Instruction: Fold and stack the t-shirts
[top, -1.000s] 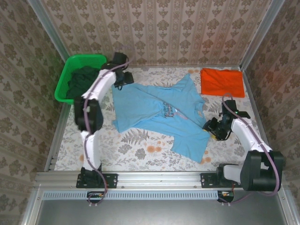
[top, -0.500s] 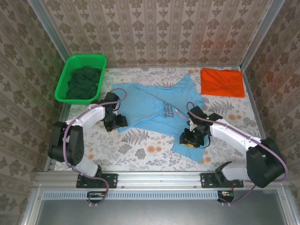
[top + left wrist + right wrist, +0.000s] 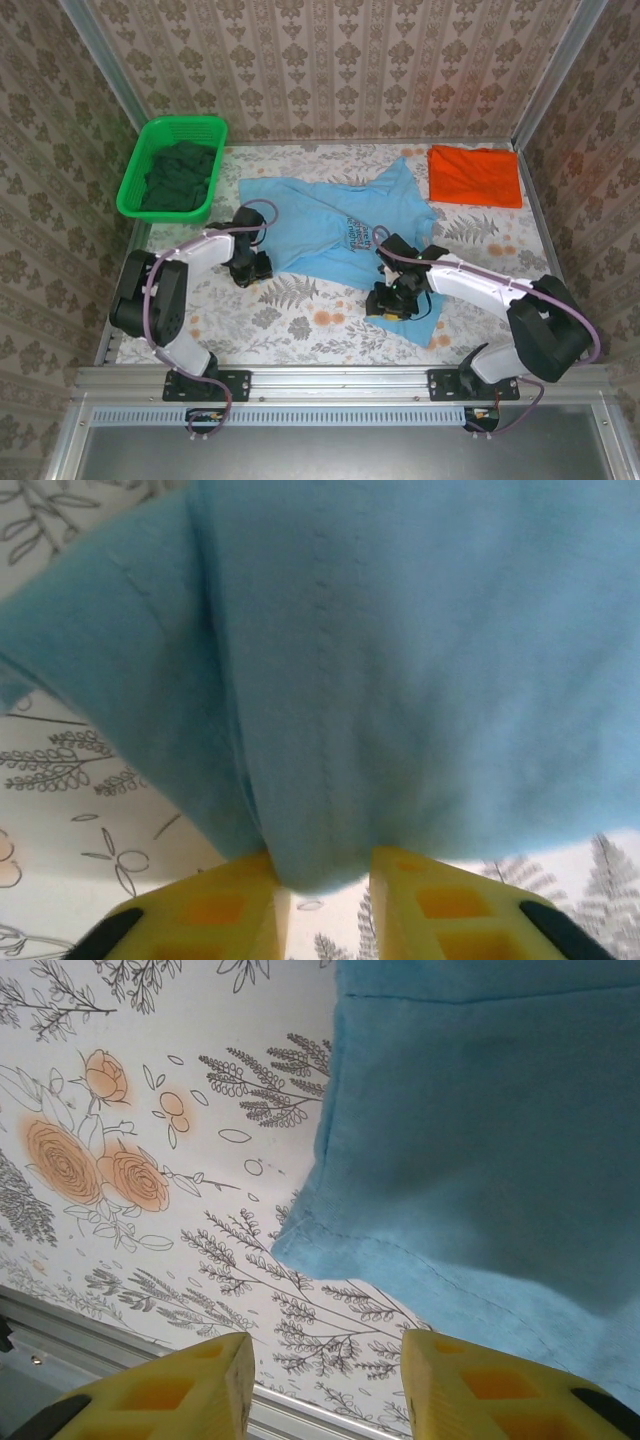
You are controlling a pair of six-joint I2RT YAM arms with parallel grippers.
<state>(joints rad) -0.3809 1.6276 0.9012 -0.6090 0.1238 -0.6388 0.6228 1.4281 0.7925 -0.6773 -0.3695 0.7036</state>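
Where it sits, basket (image 3: 185,123) holds clothes (image 3: 180,176).

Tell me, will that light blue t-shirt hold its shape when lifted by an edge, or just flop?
Probably floppy: the light blue t-shirt bunches into folds where the left gripper is closing on its edge. Pushed, it would likely crumple rather than slide whole: it lies wrinkled on the table.

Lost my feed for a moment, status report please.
Left gripper closing on edge of light blue t-shirt. Right gripper open, just short of its near corner. Shirt unfolded; orange-red t-shirt lies folded far right. Nothing blocking.
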